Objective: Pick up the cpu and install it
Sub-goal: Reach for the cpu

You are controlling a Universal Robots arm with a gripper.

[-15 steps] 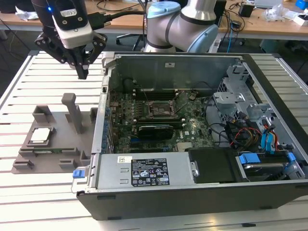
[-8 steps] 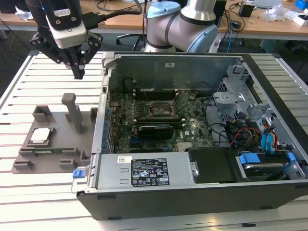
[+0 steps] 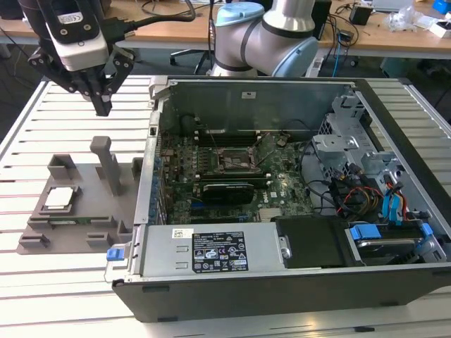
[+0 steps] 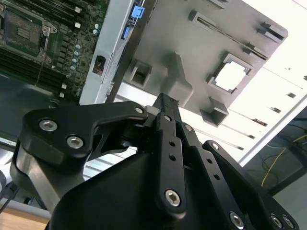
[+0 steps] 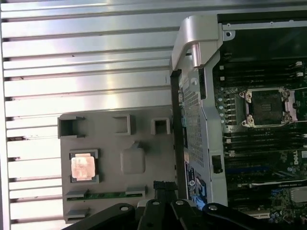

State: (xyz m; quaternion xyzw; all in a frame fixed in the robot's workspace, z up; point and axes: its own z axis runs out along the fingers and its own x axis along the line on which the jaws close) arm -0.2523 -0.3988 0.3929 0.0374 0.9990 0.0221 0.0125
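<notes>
Closest to us is the near edge of the white slatted surface (image 3: 56, 296). On it lies a big black computer case (image 3: 282, 299), open on top so we can see inside. It fills the middle of the surface and reaches towards the edge on the exterior view's right. By the far edge, behind the case, stands the robot arm (image 3: 271, 32), grey with light blue caps.

A grey plastic fixture (image 3: 91, 186) lies flat right beside the case, near the surface's edge on the exterior view's left. It has slots, little pockets and one tall post.

The black gripper (image 3: 103, 107) hangs in the air over that same side of the surface, touching nothing. Its fingers are pressed together and hold nothing.

Inside the case, on the green board, is a dark square socket (image 3: 236, 160).

The cpu (image 3: 60, 198) is small, flat and shiny. It lies lid up in a square pocket of the fixture, outside the case and well apart from the gripper.
</notes>
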